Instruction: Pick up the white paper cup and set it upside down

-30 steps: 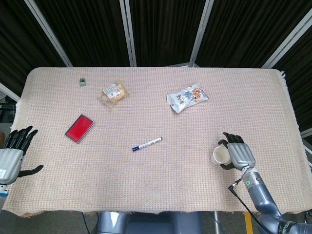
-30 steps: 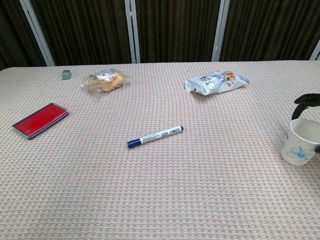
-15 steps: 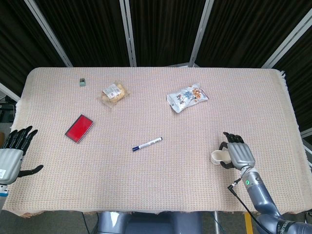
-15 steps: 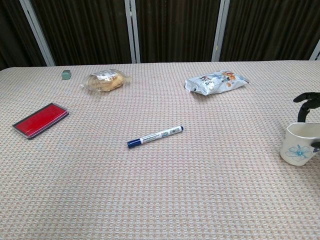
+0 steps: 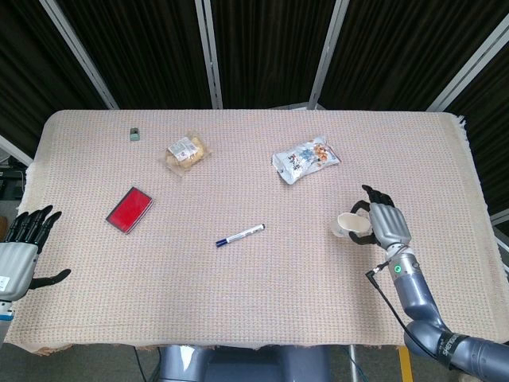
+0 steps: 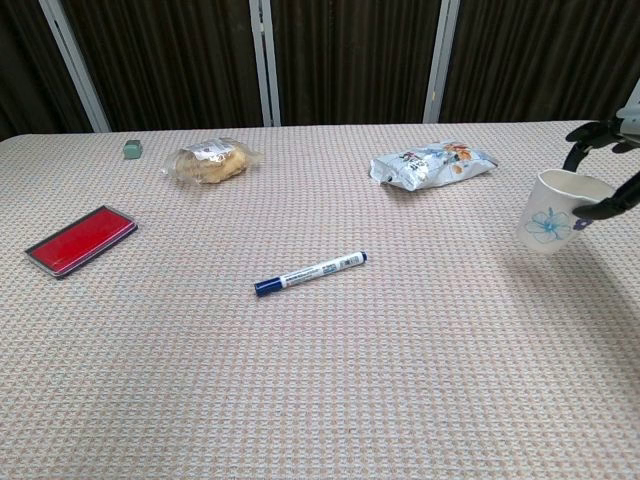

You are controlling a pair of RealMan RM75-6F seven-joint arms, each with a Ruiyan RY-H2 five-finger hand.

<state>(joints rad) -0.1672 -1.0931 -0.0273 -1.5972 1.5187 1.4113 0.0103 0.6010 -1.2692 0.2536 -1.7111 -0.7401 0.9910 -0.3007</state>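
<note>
The white paper cup (image 5: 348,226) (image 6: 552,210), marked with a blue flower, hangs above the table's right side, mouth up and tilted a little. My right hand (image 5: 385,222) (image 6: 608,170) grips it from the right, fingers wrapped around its wall. My left hand (image 5: 19,252) stays off the table's left front corner, fingers spread, holding nothing; the chest view does not show it.
A blue marker (image 5: 239,235) (image 6: 310,273) lies mid-table. A snack bag (image 5: 305,159) (image 6: 432,164) lies behind the cup. A red flat case (image 5: 130,209) (image 6: 80,239), a pastry packet (image 5: 186,153) (image 6: 210,162) and a small green block (image 5: 135,134) (image 6: 132,149) occupy the left half.
My right hand has lifted the cup off the table and carried it up and toward the middle. The left hand has not moved.
</note>
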